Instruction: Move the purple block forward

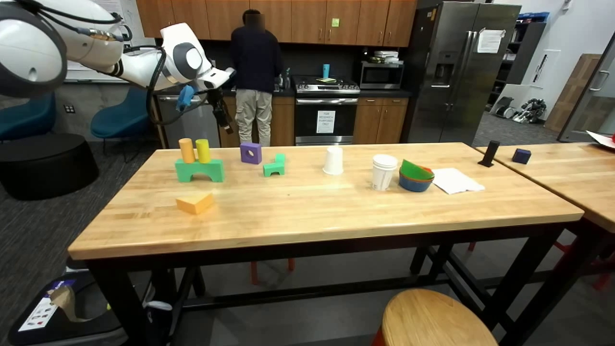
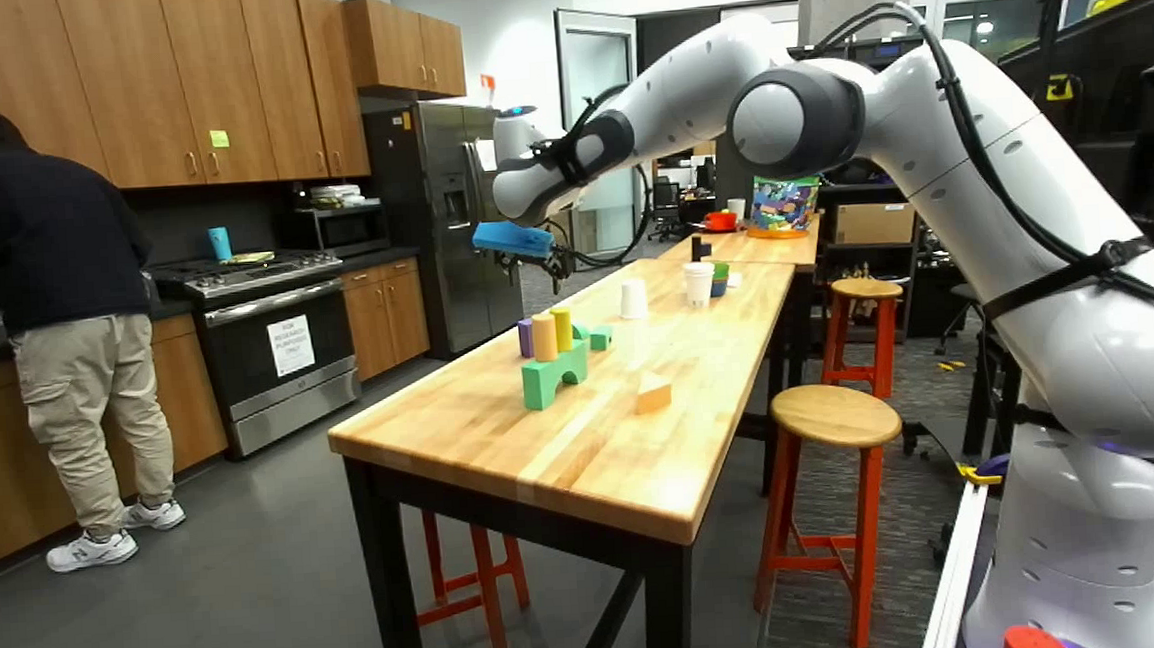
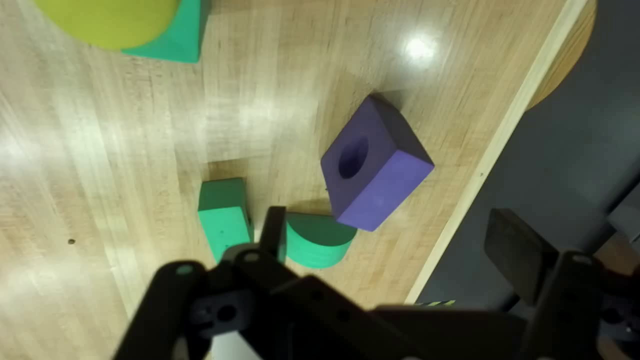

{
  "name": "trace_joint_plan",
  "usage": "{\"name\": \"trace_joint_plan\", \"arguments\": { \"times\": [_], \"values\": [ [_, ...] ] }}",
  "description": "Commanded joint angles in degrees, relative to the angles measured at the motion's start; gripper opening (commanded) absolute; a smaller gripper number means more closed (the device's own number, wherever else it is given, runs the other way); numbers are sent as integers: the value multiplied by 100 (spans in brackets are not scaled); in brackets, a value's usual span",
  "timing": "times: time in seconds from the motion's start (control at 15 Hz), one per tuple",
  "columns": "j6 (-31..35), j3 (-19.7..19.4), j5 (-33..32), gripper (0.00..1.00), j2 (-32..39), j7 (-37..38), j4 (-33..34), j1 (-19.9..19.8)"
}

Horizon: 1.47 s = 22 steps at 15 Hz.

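Note:
The purple block (image 1: 257,154) stands upright on the wooden table, its round hole facing sideways, near an edge. In an exterior view it (image 2: 526,338) is partly hidden behind an orange cylinder. In the wrist view the purple block (image 3: 385,185) lies in the middle, above and between the two fingers. My gripper (image 3: 395,237) is open, fingers wide apart, with nothing between them. In both exterior views the gripper (image 1: 225,120) hangs in the air above the table's edge, higher than the purple block and apart from it; it also shows beside the blue wrist part (image 2: 534,272).
A green arch (image 1: 211,169) bears an orange and a yellow cylinder (image 1: 203,151). Green blocks (image 1: 274,169) lie beside the purple block. An orange wedge (image 1: 194,203), white cups (image 1: 333,161) and stacked bowls (image 1: 415,179) stand on the table (image 1: 288,226). A person stands beyond the table.

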Motion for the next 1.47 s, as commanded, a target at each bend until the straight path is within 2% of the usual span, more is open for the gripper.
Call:
{"name": "trace_joint_plan", "arguments": {
  "times": [0.0, 0.53, 1.4],
  "values": [
    [-367, -79, 122, 100, 590, 47, 960, 100],
    [-635, -212, 129, 100, 1183, 161, 1895, 49],
    [-645, -293, 26, 100, 1498, 497, 2276, -255]
  ]
}}
